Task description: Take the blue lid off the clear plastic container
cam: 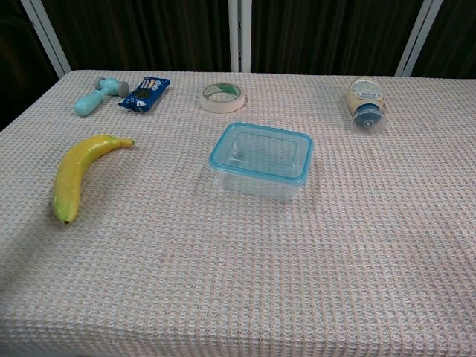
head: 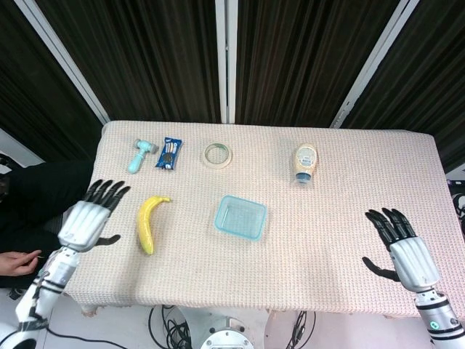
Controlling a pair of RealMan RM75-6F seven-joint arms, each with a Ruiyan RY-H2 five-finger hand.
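The container (head: 240,217) sits mid-bench (head: 334,233), its blue lid (cam: 260,152) seated on top and untouched. The left robot hand (head: 89,220) hovers at the left edge beside the banana (head: 150,222), the right robot hand (head: 403,247) over the near right; both are empty with fingers spread, seemingly poised to flank the box.

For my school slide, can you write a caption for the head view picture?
Two open robot hands, left hand and right hand, hover beside a blue-lidded clear plastic container on the table.
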